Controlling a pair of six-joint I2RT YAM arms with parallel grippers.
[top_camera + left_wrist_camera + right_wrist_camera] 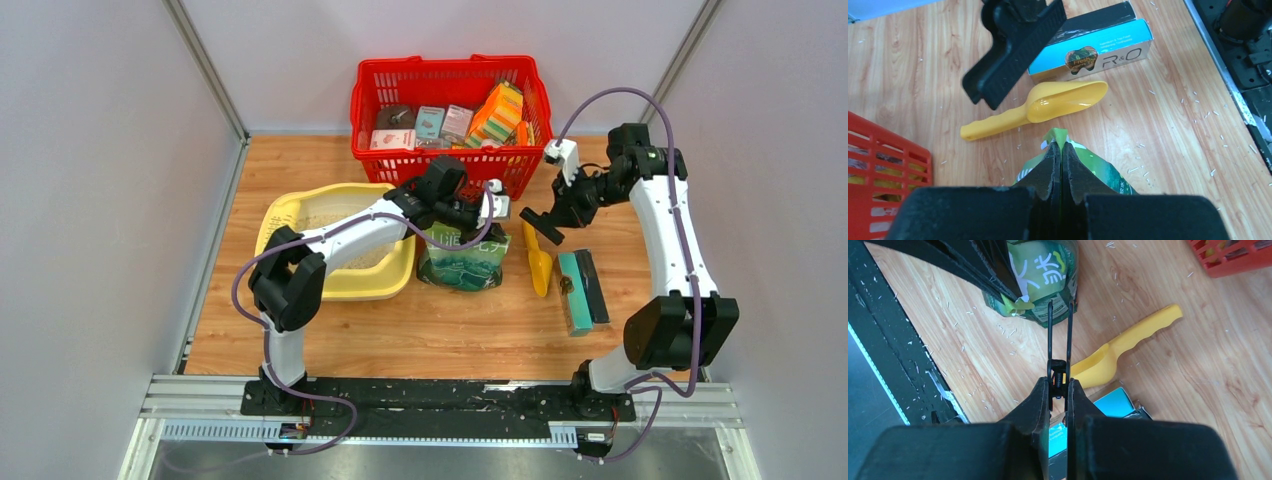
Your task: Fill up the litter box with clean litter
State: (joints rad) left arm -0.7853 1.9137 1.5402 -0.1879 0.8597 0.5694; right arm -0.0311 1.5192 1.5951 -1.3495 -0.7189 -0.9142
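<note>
One pale-yellow rounded plastic litter box (290,207) sat on the wooden counter (400,330) at nine o'clock from one soft green plastic bag (462,262), some fine beige clean litter (322,222) already inside; loose grains would likely pour fast and scatter; left end effector (1060,155) pinched the bag's top fold, the sensible hold; right end effector (1058,390) clamped one black binder clip (1013,50).

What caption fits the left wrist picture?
Left gripper pinching the top of the green bag, with the yellow scoop, blue box and black clip beyond.

Lab booth: grey wall panels (90,150)
</note>
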